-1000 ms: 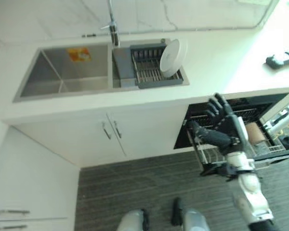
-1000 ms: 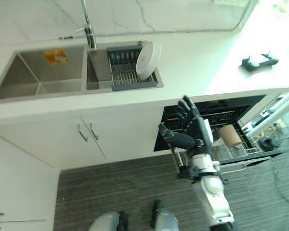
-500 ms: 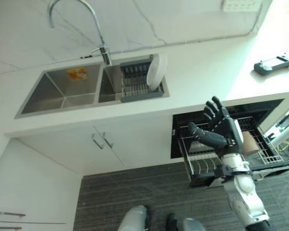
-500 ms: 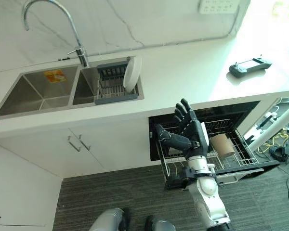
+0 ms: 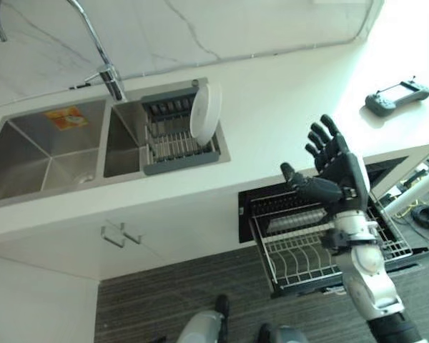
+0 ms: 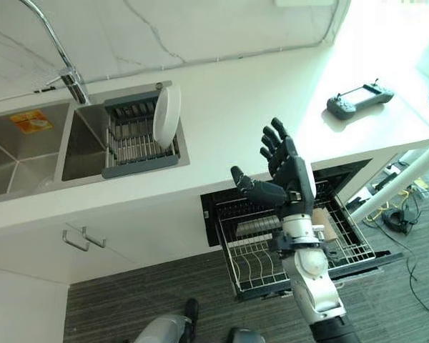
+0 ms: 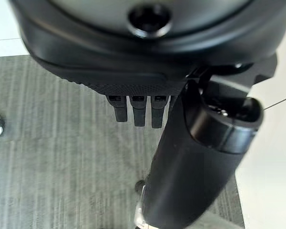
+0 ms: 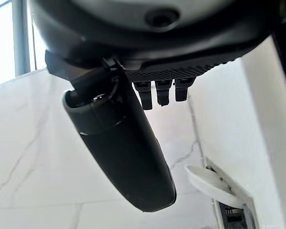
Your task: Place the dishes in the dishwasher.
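Standing in the sink rack (image 5: 177,139), one plate (image 5: 205,113); right robot hand (image 5: 336,171) raised, fingers spread, empty.

White stone table (image 5: 286,107) with a steel double sink (image 5: 50,146) set in it. Grey dish rack (image 5: 175,139) sits in the sink's right basin, holding a round white plate (image 5: 205,113) upright. Dark handheld controller (image 5: 395,96) lies on the table's far right.
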### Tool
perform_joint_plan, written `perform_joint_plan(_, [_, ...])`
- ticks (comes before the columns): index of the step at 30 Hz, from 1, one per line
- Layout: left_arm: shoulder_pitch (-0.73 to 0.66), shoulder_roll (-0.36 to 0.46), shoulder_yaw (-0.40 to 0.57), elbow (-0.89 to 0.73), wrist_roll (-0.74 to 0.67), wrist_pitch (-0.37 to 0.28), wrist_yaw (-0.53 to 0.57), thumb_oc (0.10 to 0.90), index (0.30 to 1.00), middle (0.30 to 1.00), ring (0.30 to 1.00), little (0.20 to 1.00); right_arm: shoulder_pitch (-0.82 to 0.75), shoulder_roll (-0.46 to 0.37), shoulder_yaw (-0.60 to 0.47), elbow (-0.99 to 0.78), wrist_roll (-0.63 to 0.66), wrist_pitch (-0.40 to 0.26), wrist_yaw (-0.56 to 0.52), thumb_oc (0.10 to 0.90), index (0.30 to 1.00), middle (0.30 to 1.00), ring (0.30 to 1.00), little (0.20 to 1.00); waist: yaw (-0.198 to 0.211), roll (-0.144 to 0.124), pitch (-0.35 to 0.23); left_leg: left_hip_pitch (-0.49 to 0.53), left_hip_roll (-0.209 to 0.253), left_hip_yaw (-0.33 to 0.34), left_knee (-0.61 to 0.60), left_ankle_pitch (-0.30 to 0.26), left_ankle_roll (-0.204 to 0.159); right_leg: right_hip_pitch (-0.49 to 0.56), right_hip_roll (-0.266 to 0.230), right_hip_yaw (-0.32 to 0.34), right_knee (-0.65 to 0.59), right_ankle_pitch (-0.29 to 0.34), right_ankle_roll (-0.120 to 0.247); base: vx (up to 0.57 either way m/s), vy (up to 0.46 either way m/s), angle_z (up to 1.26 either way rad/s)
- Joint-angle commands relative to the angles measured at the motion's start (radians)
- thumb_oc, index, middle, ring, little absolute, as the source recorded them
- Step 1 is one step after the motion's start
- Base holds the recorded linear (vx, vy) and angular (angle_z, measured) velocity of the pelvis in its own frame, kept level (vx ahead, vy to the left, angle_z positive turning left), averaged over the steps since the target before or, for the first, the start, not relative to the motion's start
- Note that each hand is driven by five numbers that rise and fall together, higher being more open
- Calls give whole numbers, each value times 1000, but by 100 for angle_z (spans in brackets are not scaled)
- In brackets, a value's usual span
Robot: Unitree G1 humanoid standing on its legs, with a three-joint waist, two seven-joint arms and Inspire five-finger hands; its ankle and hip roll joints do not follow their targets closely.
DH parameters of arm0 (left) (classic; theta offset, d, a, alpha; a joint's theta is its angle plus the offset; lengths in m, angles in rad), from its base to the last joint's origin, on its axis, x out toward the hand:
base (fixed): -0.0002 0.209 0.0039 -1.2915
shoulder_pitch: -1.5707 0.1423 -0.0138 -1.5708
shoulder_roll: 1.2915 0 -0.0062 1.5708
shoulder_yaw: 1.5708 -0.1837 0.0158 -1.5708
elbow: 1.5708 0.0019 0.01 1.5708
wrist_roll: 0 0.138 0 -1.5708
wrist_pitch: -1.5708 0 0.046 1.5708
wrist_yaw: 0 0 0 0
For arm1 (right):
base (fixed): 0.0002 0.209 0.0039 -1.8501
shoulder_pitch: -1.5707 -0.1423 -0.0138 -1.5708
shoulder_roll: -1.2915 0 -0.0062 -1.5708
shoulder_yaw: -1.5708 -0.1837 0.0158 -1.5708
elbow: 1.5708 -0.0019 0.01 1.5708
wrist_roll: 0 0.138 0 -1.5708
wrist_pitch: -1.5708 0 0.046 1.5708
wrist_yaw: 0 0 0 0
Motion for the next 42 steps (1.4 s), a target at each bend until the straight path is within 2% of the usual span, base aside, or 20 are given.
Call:
perform_joint_plan(1, [55,8,-29,27,3,7,39,800,900,900,900,900,-86,-8,-43,-130,-28,-131,-15,800,900,900,900,900,12,17,-80,7,17,-6,88,-226,18,22,6,-16,-53,4,42,97,114,-3])
perform_joint_plan(5, [47,23,-34,25,11,14,43,800,900,900,900,900,-122,-4,-44,-151,-46,-136,-32,800,900,900,900,900,22,22,-85,14,7,-3,88,-241,40,34,-11,-32,-53,21,60,85,135,0])
perform_joint_plan(9, [40,45,-40,20,22,32,36,800,900,900,900,900,-160,-6,-43,-172,-48,-84,-42,800,900,900,900,900,32,26,-95,13,-19,-25,88,-256,66,56,-15,-46,-53,81,84,75,128,4])
perform_joint_plan(12, [44,54,-51,22,7,22,38,800,900,900,900,900,-210,7,-24,-141,-3,-56,-62,800,900,900,900,900,50,33,-100,17,-30,-41,88,-267,75,60,-5,-93,-26,126,91,65,55,2])
perform_joint_plan(13, [47,56,-41,25,-9,14,44,800,900,900,900,900,-248,16,-11,-109,22,-51,-55,800,900,900,900,900,72,23,-99,31,-26,-24,88,-280,60,67,-1,-126,-53,102,95,32,-65,-16])
perform_joint_plan(16, [42,57,-24,26,-17,11,47,800,900,900,900,900,-300,24,7,-75,49,-40,-49,800,900,900,900,900,85,21,-90,36,-10,-1,88,-277,43,27,-6,-156,-53,95,92,-53,-72,-65])
perform_joint_plan(17, [35,61,-20,27,-16,6,47,800,900,900,900,900,-335,27,14,-53,67,-32,-50,800,900,900,900,900,82,27,-83,26,9,10,88,-260,37,7,0,-160,-53,87,70,-172,-183,-92])
perform_joint_plan(18, [18,67,-26,28,-25,5,56,800,900,900,900,900,-361,17,8,-38,91,-17,-63,800,900,900,900,900,76,16,-84,22,17,29,88,-249,23,-4,6,-146,-53,39,48,-171,-211,-18])
perform_joint_plan(20, [13,61,-25,23,-34,-3,64,800,900,900,900,900,-364,15,6,-24,86,-24,-71,800,900,900,900,900,73,1,-89,51,20,71,88,-257,11,-2,0,-137,-53,9,44,28,-169,24])
perform_joint_plan(22, [15,48,-33,19,-9,-13,68,800,900,900,900,900,-354,7,-4,-31,68,-25,-100,800,900,900,900,900,77,-19,-74,71,4,77,88,-230,-2,10,-11,-108,-53,10,28,29,-69,29])
perform_joint_plan(23, [21,39,-38,5,17,-14,72,800,900,900,900,900,-352,2,-18,-36,80,-13,-114,800,900,900,900,900,91,-34,-59,52,-11,59,88,-185,-9,12,-24,-103,-53,28,17,-32,23,16])
perform_joint_plan(25, [36,31,-44,-14,41,-9,75,800,900,900,900,900,-365,8,-27,-31,78,2,-128,800,900,900,900,900,102,-12,-58,4,49,-17,88,-171,-43,26,-8,-89,-53,10,14,16,161,3])
perform_joint_plan(27, [39,30,-45,-14,41,-10,75,800,900,900,900,900,-366,9,-25,-28,67,2,-129,800,900,900,900,900,104,-5,-60,-18,68,-36,88,-159,-56,33,-8,-91,-53,3,14,91,237,-19])
perform_joint_plan(28, [34,34,-46,0,62,-8,66,800,900,900,900,900,-369,5,-25,-23,42,-5,-145,800,900,900,900,900,100,6,-71,-52,98,-38,88,-154,-63,68,-28,-99,-53,-24,24,180,364,1])
perform_joint_plan(30, [23,40,-50,12,109,-2,51,800,900,900,900,900,-348,-7,-44,-35,63,-15,-167,800,900,900,900,900,91,8,-88,-50,99,-21,88,-163,-56,78,-61,-117,-53,-17,52,218,397,18])
perform_joint_plan(32, [11,61,-59,18,93,-4,74,800,900,900,900,900,-334,7,-43,-48,64,-31,-175,800,900,900,900,900,89,11,-90,-15,64,-39,88,-192,-19,86,-87,-113,-53,3,72,266,307,5])
perform_joint_plan(34, [15,69,-49,12,56,8,100,800,900,900,900,900,-347,30,-24,-42,77,-24,-166,800,900,900,900,900,88,14,-96,9,59,-27,88,-215,-11,82,-70,-124,-53,16,76,196,133,-33])
perform_joint_plan(37, [14,77,-29,19,10,8,106,800,900,900,900,900,-394,57,13,9,71,-28,-125,800,900,900,900,900,102,23,-87,29,89,30,88,-220,-25,46,-87,-170,-53,34,78,-26,52,-67])
perform_joint_plan(40, [-3,82,-9,31,-33,16,89,800,900,900,900,900,-432,54,28,38,67,-19,-148,800,900,900,900,900,102,21,-89,3,104,48,88,-208,-34,8,-90,-172,-53,41,72,-77,3,-79])
perform_joint_plan(42, [4,67,-9,44,44,-5,54,800,900,900,900,900,-411,37,9,32,66,-16,-172,800,900,900,900,900,105,11,-97,-11,105,44,88,-202,-40,13,-88,-172,-53,25,68,16,-3,18])
